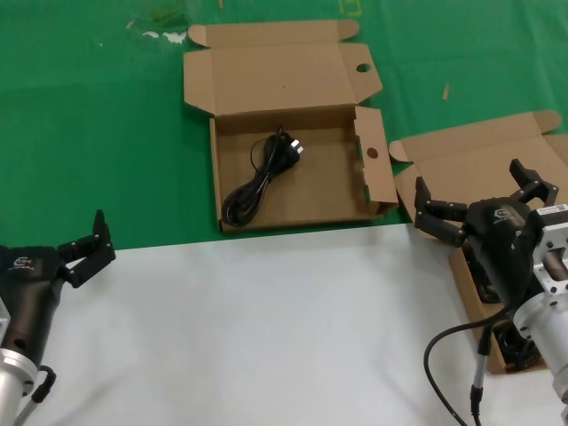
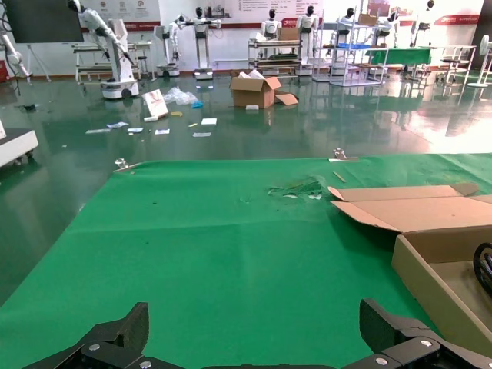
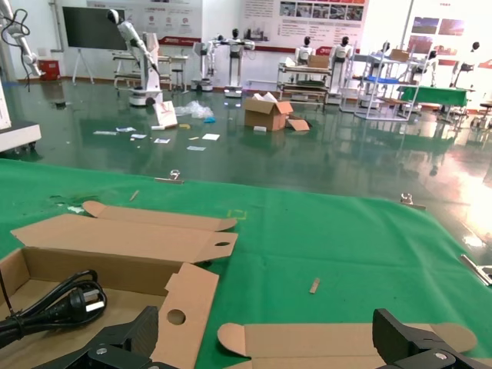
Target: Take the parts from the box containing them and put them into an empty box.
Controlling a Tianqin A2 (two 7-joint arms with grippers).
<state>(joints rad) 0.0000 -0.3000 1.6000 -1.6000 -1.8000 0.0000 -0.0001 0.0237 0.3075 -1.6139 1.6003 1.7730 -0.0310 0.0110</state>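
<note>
One cord lay delivered; the right gripper hung ready for the next.

A black power cord point(image 1: 263, 177) lay in the holed shallow box point(image 1: 232, 177). Beside it, the right gripper point(image 1: 477, 201) hovered wide open and empty over the plain-lidded box point(image 1: 470, 142). The left gripper point(image 1: 87, 247) waited open, well apart.
</note>
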